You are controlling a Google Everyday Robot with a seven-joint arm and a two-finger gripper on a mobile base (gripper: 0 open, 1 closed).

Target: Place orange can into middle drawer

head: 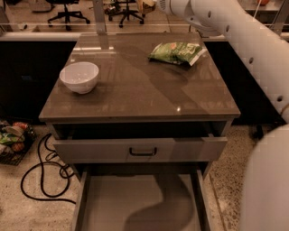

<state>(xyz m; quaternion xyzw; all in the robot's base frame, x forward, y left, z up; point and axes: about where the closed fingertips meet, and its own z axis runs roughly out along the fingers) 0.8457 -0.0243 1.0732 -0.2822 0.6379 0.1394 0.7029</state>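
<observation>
Mostly cropped at the top edge, the claw: cannot tell its state

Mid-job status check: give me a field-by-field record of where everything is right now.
pincer: at the picture's top edge, past the table's far side, mostly cut off
arm: comes in from the right, above the far right corner
orange can: cannot be made out in this view
middle drawer: pulled open, with the arm's shadow on its floor
upper drawer: partly open, black handle on its front
bowl: white, upright, left side of the table
snack bag: green, lying flat, far right of the table
</observation>
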